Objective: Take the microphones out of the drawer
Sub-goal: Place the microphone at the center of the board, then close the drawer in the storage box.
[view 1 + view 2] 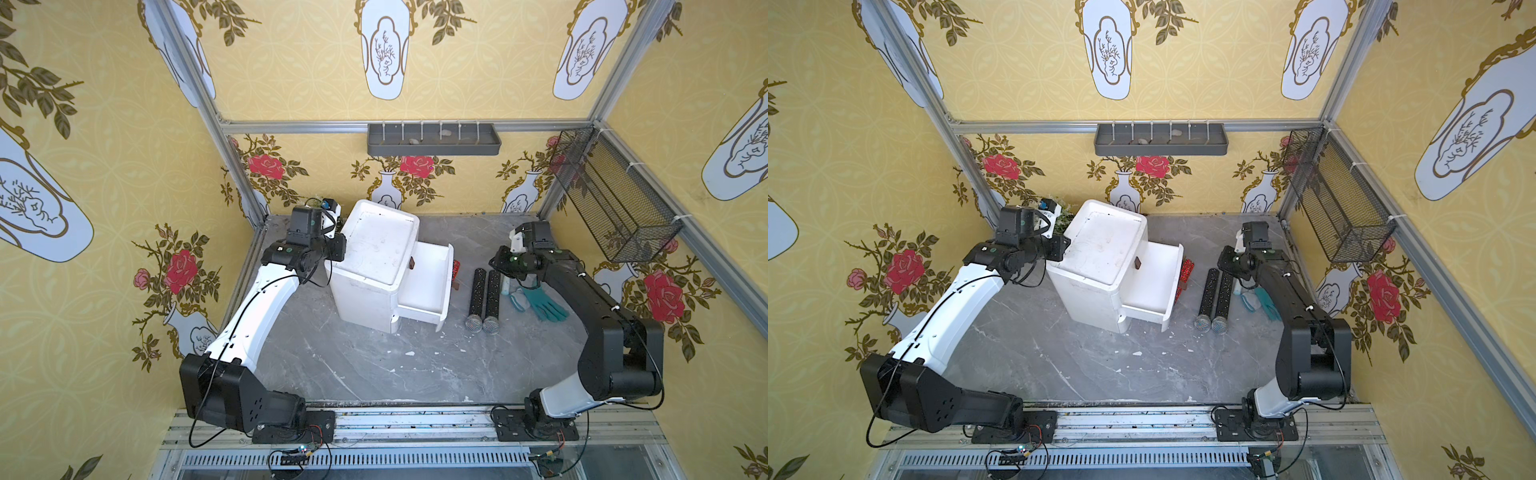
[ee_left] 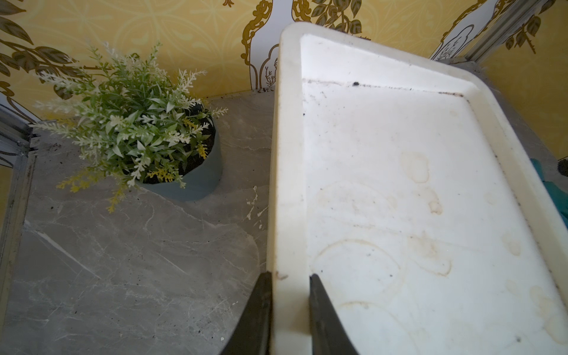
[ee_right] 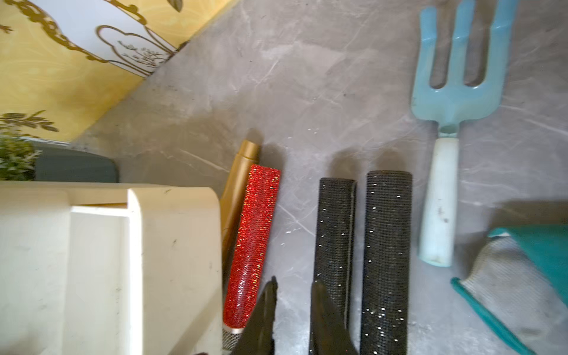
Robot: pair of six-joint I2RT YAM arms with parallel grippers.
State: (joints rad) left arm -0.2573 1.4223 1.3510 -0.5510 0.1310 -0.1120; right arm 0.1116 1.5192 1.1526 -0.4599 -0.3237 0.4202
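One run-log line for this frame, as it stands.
drawer: open, looks empty | black microphones: two on table beside it | left jaws: clamped on cabinet rim | right jaws: slightly apart, holding nothing

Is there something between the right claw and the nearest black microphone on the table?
Nothing visible does. The right claw hangs over the table, its jaws slightly apart, between the red microphone and the nearer black microphone, which lies partly beneath one finger.

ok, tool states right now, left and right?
Left tool: closed on the cabinet rim.
Right tool: slightly open, holding nothing.
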